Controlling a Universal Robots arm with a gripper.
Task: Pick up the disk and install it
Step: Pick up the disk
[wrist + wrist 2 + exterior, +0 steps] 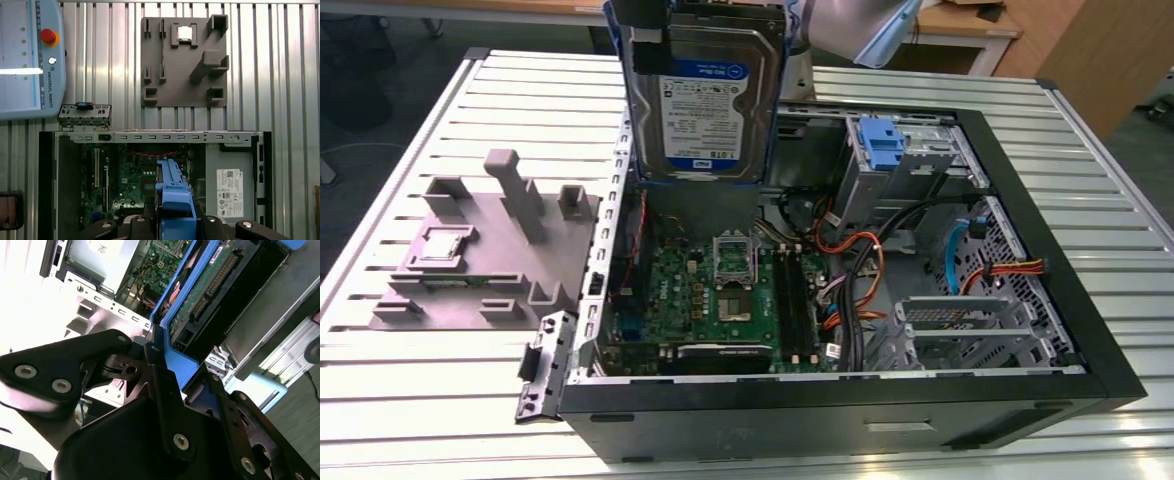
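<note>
One disk [704, 100] hung upright over the open case [854, 398].
Fingers [164, 395] pinched its blue carrier; it needed a square descent, clear of cables [861, 268].

Disk [699, 95] upright, blue-framed, label facing exterior view.

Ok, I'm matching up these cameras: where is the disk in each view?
Exterior view: disk upright, label showing, above the open case.
Second wrist view: disk edge-on, circuit side showing.
First wrist view: disk edge-on, blue carrier over the open case.
Shared landmark: green motherboard.
</note>
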